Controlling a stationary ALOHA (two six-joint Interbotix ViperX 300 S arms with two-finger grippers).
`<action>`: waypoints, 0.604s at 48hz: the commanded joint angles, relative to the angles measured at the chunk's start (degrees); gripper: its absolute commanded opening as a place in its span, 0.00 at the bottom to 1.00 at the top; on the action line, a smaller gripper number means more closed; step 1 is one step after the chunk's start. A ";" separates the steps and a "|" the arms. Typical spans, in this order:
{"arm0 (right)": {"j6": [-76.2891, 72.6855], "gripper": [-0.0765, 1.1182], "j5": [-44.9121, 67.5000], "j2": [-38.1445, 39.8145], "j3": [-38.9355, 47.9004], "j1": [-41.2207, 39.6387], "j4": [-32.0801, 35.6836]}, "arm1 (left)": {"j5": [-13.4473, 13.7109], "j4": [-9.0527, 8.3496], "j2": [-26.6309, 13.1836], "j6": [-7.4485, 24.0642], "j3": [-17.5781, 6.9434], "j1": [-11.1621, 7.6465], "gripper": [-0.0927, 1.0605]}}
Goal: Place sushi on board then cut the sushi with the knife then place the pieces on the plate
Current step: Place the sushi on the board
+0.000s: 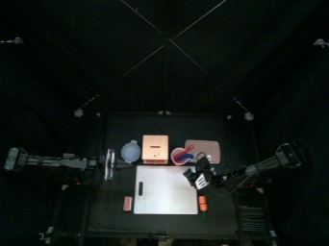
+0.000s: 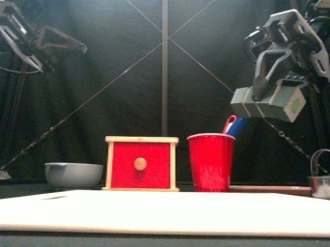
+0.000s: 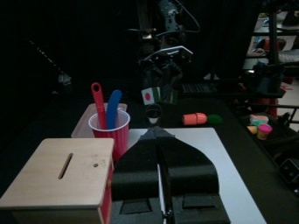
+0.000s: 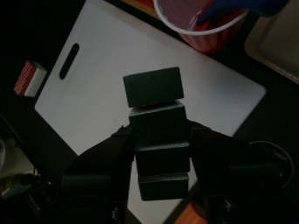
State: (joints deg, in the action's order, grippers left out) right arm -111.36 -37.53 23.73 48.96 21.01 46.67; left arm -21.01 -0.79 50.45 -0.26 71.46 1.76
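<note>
My right gripper [image 4: 160,144] is shut on the dark green sushi roll [image 4: 156,105] and holds it in the air above the right part of the white cutting board [image 4: 105,70]. The front view shows the roll [image 2: 268,102] hanging high over the board [image 2: 165,212]. Behind the board stands the red cup [image 1: 184,154] with a blue knife [image 3: 114,103] and a red knife [image 3: 97,94] in it. The pink plate [image 1: 210,149] lies right of the cup. My left gripper [image 1: 110,165] rests shut at the board's left side, holding nothing.
A wooden box with a red drawer front [image 2: 142,164] and a blue-grey bowl [image 2: 75,174] stand behind the board, left of the cup. One small toy food [image 1: 126,203] lies left of the board and another [image 1: 203,202] right of it.
</note>
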 commanded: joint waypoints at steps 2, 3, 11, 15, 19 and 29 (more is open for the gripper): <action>-6.06 0.50 -0.35 -4.66 -5.10 1.58 1.76 | -0.35 0.70 -0.18 0.00 -0.79 0.09 0.06; -7.12 0.50 -0.35 -5.54 -5.71 1.67 1.76 | -0.26 0.88 -0.18 0.00 -0.79 0.09 0.06; -13.97 0.50 -0.79 -12.74 -10.99 2.11 1.58 | -0.26 1.41 -0.18 0.26 -0.79 0.26 0.06; -16.70 0.50 -1.58 -16.35 -13.80 2.11 1.14 | -0.26 1.41 -0.18 0.18 -0.70 0.26 0.06; -18.63 0.50 -2.46 -18.90 -16.35 1.76 -0.09 | -0.26 1.41 -0.18 0.26 -0.70 0.26 0.06; -20.74 0.50 -3.69 -23.55 -20.65 1.14 -5.54 | -0.18 1.32 -0.18 0.26 -0.62 0.44 0.06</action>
State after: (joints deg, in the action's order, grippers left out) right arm -131.92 -40.61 0.26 30.94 22.59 43.15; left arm -21.01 0.62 50.54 -0.09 71.46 2.02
